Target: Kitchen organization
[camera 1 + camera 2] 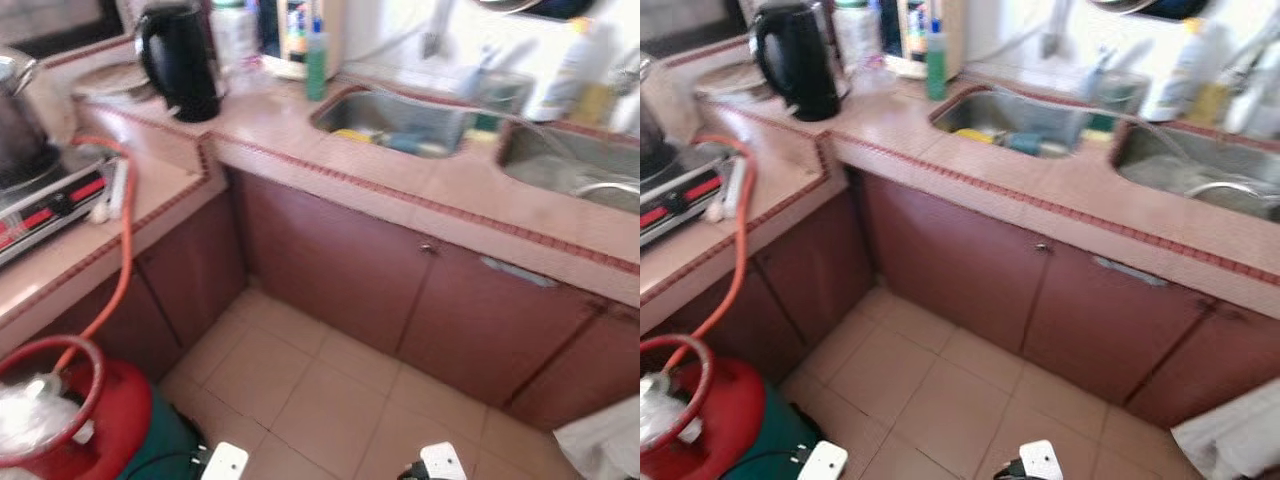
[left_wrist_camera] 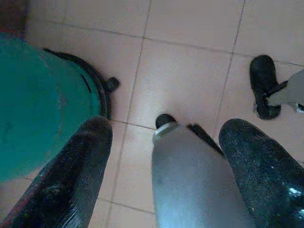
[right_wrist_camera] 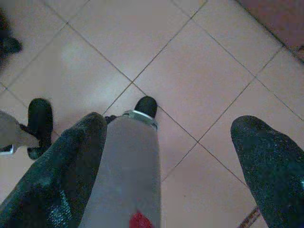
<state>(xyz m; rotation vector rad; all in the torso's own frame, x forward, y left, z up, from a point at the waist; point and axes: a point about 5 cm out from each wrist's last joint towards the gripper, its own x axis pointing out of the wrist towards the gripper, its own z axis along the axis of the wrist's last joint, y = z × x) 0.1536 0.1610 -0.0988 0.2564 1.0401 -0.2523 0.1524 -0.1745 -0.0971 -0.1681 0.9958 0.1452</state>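
Note:
A tiled L-shaped counter (image 1: 330,165) runs ahead of me and along my left. On it stand a black kettle (image 1: 180,60), a green bottle (image 1: 316,62) and a clear jar (image 1: 232,35). The nearer sink (image 1: 395,122) holds a yellow and a blue item. A second sink (image 1: 570,165) lies to the right, with a white bottle (image 1: 570,65) behind it. Both arms hang low over the floor. My left gripper (image 2: 168,130) is open and empty beside a green object (image 2: 42,104). My right gripper (image 3: 172,124) is open and empty above the tiles.
A gas stove (image 1: 50,195) with a pot (image 1: 18,120) sits on the left counter. Its orange hose (image 1: 125,250) drops to a red gas cylinder (image 1: 95,420) on the floor. Brown cabinet doors (image 1: 340,265) line the base. A white cloth hangs at lower right.

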